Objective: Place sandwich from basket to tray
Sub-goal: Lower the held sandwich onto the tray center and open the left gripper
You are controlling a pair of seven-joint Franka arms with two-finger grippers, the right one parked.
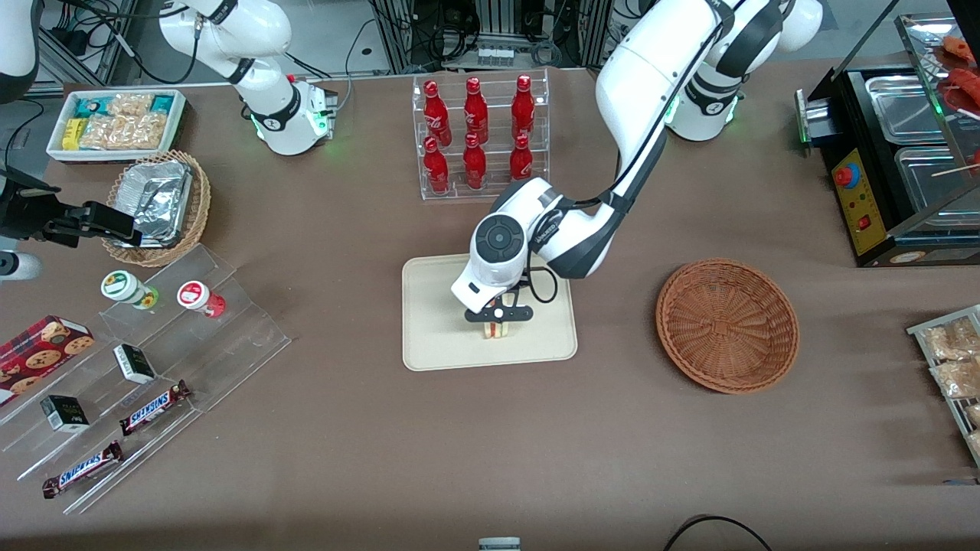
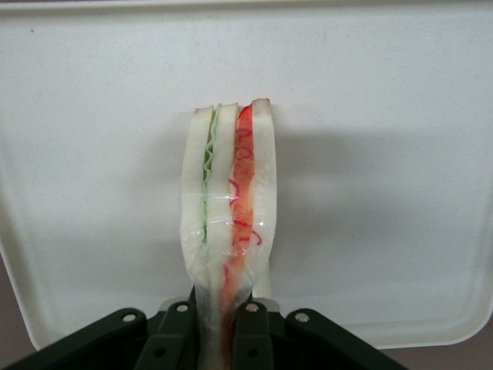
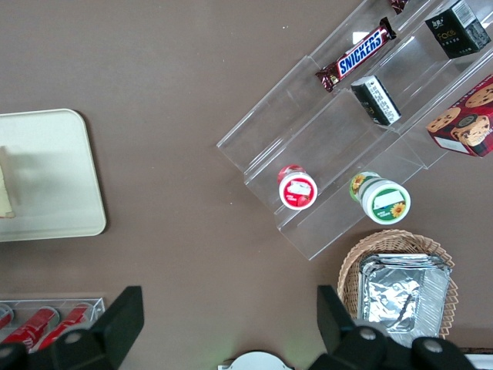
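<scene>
The sandwich is a wrapped wedge of pale bread with green and red filling layers, standing on edge over the beige tray. My gripper is shut on the sandwich, its black fingers pinching the wedge's near end. In the front view the gripper hangs low over the tray with the sandwich just below it. The reddish-brown wicker basket lies on the table toward the working arm's end, with nothing in it.
A clear rack of red bottles stands farther from the front camera than the tray. Stepped acrylic shelves with snacks, a foil-lined tan basket and a white bin sit toward the parked arm's end. A black appliance stands at the working arm's end.
</scene>
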